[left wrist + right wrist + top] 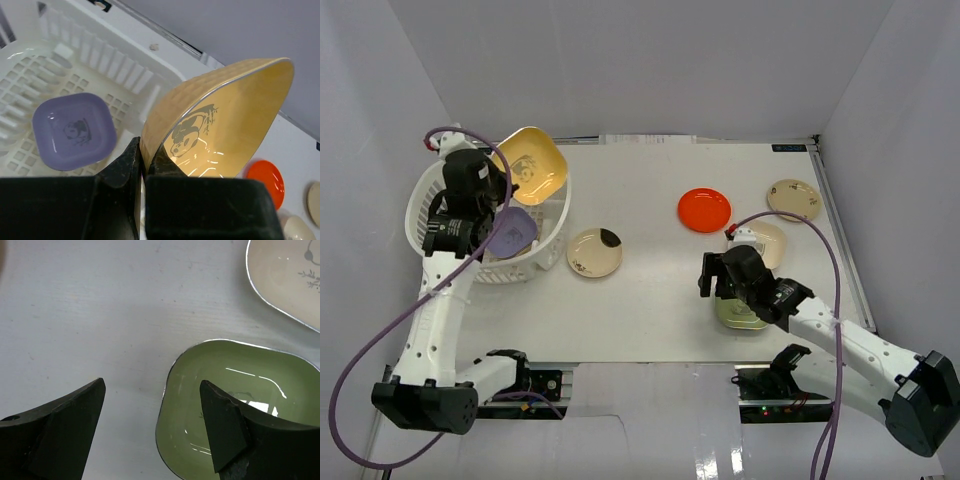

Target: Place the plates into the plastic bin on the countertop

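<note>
Stock at this moment: seven plates that you could count, one bin, two grippers.

**In the bin: one.** The lavender plate (74,130) lay flat on the ribbed floor of the plastic bin (535,262), which stood at the left of the countertop (650,310).

**In hand: one.** Your left gripper (145,157) was clamped on the lower edge of the yellow plate (230,125), a finger on each face. The plate stood steeply tilted over the bin's far right rim. It was not yet let go, so it was not counted as placed.

**On the countertop: five.**
- A round cream plate with a dark mark at its rim (594,252) lay just beside the bin's right wall.
- The orange-red plate (705,209) lay near the middle, toward the back.
- A second round cream plate (793,198) lay at the far right.
- A rounded-square cream plate (285,280) lay in front of that one.
- The green plate (235,405) lay nearest the right arm, close beside the rounded-square one.

**Right arm.** Your right gripper (152,390) hung over the green plate's left edge with its jaws spread wide and nothing between them. One finger was above bare table, the other above the plate's bowl.

**Reckoning.** By this count you were early in the job — one plate delivered, one about to be, five to fetch. The green one looked to be next for the right arm. Whether the left arm hid a further plate in the bin could not be told.
</note>
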Motion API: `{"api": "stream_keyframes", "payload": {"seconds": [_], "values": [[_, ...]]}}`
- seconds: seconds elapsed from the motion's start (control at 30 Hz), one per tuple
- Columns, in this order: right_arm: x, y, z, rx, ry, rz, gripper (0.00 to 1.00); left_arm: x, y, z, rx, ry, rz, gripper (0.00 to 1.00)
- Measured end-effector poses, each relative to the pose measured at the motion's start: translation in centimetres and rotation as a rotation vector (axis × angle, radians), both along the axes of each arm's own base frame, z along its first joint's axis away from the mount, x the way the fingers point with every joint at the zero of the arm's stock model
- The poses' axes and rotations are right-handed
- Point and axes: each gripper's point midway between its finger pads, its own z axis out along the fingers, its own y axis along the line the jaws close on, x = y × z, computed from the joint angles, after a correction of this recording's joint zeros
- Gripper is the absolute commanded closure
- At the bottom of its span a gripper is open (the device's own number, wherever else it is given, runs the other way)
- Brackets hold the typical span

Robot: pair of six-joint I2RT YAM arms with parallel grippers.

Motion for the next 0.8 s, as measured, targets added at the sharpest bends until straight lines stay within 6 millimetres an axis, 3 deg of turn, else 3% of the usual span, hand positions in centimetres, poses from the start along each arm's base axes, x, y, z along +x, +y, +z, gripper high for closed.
{"api": "stream_keyframes", "payload": {"seconds": [0.1,0.27,0.4,0.53,0.63,0.67,0.73,0.8], "values": [[-0.5,-0.9,-1.9,-0.05,0.05,-0.025,0.23,0.6,4.3,-1.8,-0.05,0.028,0.099,0.96],[-1.2,-1.8,-3.8,-0.092,0.092,-0.047,0.31,-0.5,11.0,-7.8,-0.133,0.147,0.291,0.92],[-1.6,-2.2,-4.9,-0.11,0.119,-0.052,0.34,-1.5,13.2,-12.2,-0.203,0.21,0.392,0.86],[-2.1,-2.5,-5.9,-0.124,0.141,-0.053,0.34,-2.3,13.7,-15.6,-0.238,0.272,0.431,0.73],[-2.2,-2.5,-6.2,-0.125,0.149,-0.049,0.36,-1.4,13.8,-17.1,-0.253,0.303,0.416,0.49],[-2.2,-2.4,-6.3,-0.123,0.15,-0.047,0.38,-1.1,13.7,-17.7,-0.26,0.318,0.406,0.27],[-2.2,-2.3,-6.5,-0.123,0.154,-0.044,0.41,-0.6,13.4,-18.7,-0.27,0.346,0.384,0.03],[-2.2,-2.2,-6.7,-0.123,0.16,-0.04,0.46,-0.3,13.0,-19.4,-0.288,0.362,0.36,0.02]]}}
